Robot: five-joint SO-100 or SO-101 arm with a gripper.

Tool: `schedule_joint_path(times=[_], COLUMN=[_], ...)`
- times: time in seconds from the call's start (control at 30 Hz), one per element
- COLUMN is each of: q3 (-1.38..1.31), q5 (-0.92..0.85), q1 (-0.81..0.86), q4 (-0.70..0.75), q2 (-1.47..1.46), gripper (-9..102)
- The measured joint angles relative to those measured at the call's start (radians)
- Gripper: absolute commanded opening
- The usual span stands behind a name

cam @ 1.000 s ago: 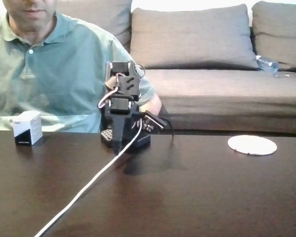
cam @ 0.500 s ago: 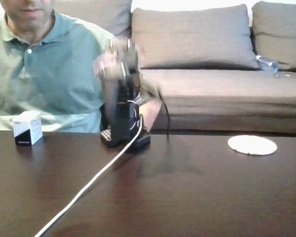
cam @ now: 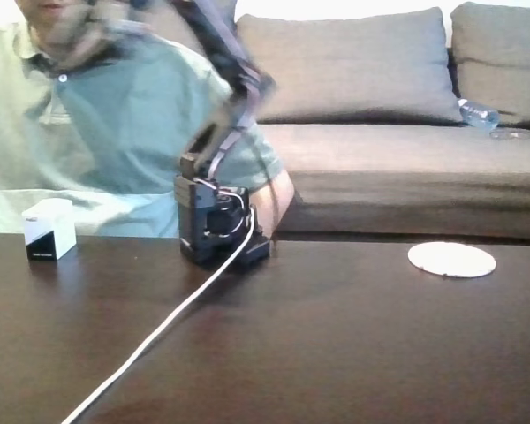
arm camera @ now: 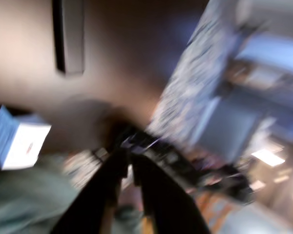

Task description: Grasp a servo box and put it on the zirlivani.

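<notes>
While servo box [cam: 49,229] sits alone, zirlivani [cam: 451,260] bare.

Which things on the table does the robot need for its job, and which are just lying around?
For the job:
- small white-and-black cardboard servo box
- flat round white disc, the zirlivani
- blurred black gripper

Just lying about:
- white cable across the dark table
- clear plastic bottle on the grey sofa

Arm [cam: 225,66] raised from its base near the tabletop's far edge, upper links motion-blurred. In the wrist view, gripper [arm camera: 129,163] fingers nearly closed, narrow gap, nothing held.
</notes>
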Motion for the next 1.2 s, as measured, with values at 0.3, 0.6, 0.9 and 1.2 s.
schedule_joint_path(times=[0.3,0.6,0.9,1.2], q3=[-0.505,-0.578,-0.632,-0.420], q5=[-0.002,-0.137,-0.160,-0.109], q1=[0.522,0.776,0.821,0.712], q4=[0.063,0.147,0.147,0.147], q2=[-0.575,-0.834,-0.877,-0.673], gripper=[0,0,0,0])
